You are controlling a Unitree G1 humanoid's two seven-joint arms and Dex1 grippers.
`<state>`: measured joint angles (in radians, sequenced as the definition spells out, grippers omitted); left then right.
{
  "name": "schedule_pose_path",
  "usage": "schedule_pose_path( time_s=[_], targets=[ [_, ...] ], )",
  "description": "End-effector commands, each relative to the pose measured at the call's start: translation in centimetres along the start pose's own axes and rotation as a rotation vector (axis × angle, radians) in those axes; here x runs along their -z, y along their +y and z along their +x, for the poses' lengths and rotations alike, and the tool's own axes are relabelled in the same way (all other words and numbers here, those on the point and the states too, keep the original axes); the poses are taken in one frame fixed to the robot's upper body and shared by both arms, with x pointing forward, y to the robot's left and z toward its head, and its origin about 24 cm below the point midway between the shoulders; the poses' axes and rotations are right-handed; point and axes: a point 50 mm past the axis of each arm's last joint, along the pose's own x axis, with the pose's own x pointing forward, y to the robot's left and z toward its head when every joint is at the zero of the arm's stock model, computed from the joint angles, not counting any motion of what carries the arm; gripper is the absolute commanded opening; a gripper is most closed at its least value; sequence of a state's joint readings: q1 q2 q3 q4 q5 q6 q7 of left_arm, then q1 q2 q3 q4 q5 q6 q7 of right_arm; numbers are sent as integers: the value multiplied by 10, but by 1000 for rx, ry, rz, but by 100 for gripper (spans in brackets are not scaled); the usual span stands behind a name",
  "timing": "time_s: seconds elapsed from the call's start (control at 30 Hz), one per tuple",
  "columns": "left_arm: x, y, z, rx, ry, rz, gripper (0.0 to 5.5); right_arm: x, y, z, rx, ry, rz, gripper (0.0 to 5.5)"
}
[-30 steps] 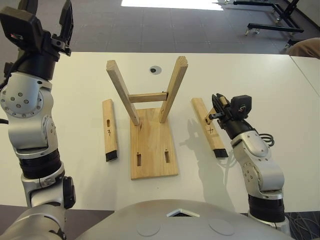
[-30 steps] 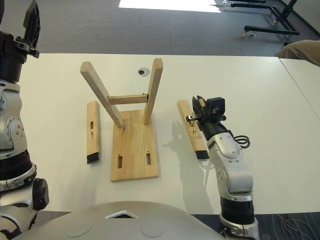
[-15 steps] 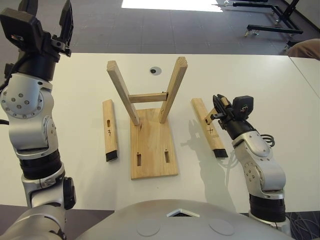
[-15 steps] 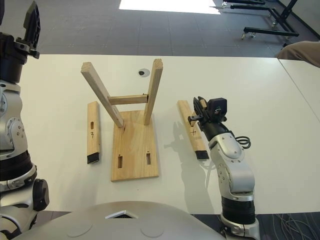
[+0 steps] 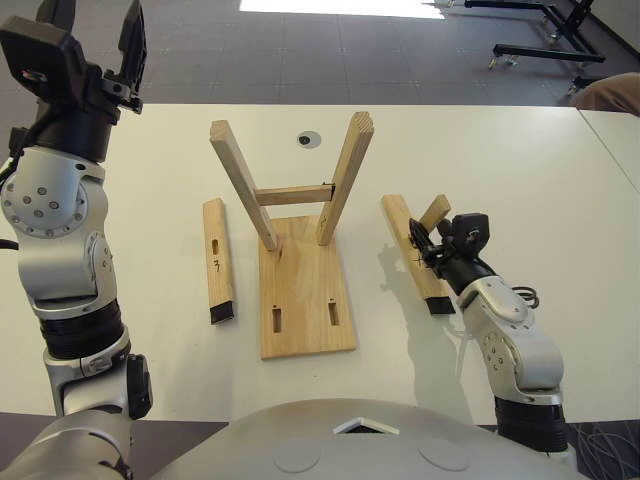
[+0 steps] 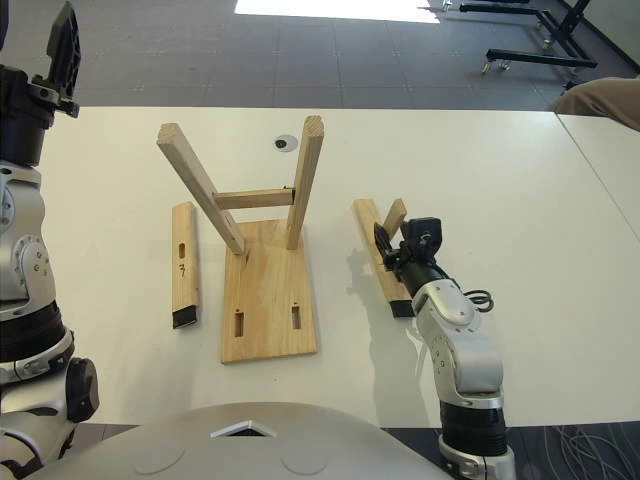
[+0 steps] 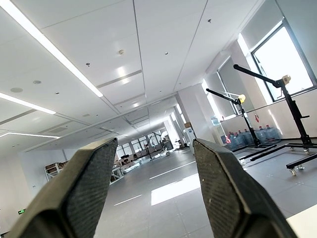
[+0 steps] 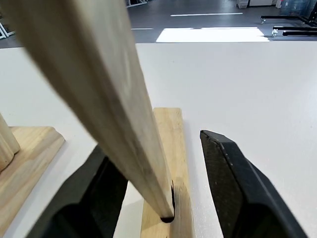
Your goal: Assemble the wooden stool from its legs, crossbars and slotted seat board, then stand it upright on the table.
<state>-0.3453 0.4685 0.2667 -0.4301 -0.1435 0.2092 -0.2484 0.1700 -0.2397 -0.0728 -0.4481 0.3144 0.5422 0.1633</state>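
The seat board (image 5: 305, 295) lies flat on the counter (image 5: 520, 170) with two legs (image 5: 243, 185) standing in its far slots, joined by a crossbar (image 5: 293, 195). A loose leg (image 5: 217, 258) lies just left of the board. Another loose leg (image 5: 398, 218) lies to the right, with a second crossbar (image 5: 435, 212) tilted up out of its slot. The right gripper (image 5: 420, 245) sits low over that leg, its fingers (image 8: 233, 183) spread either side of the bar. The left gripper (image 7: 154, 148) is raised at the far left, fingers spread.

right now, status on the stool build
Left gripper raised, open. Right gripper open around short wooden crossbar, tilted in slot of loose light-wood leg. Nothing in the way.
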Motion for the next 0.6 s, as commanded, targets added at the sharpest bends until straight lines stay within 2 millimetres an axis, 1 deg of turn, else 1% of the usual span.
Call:
schedule_pose_path(
  time_s=[0.03, 0.07, 0.1, 0.2, 0.3, 0.47, 0.6],
  targets=[
    [-4, 2, 2, 4, -15, 23, 278, -15, -2, -4, 16, -104, -63, 319],
    [-2, 2, 2, 7, -7, 29, 278, -22, -1, -5, 18, -150, -80, 338],
    [1, 4, 2, 7, 8, 43, 278, -29, 2, -7, 7, -198, -102, 342],
    [5, 9, 2, -4, 25, 50, 278, -46, 12, -10, -47, -314, -129, 342],
    [6, 7, 3, 3, 21, 44, 278, -63, 21, -9, -87, -400, -129, 342],
    [6, 5, 6, 19, 13, 44, 278, -103, 22, 3, -49, -530, -120, 342],
    [6, 6, 8, 19, 6, 47, 278, -119, 22, 10, -32, -537, -87, 342]
  ],
)
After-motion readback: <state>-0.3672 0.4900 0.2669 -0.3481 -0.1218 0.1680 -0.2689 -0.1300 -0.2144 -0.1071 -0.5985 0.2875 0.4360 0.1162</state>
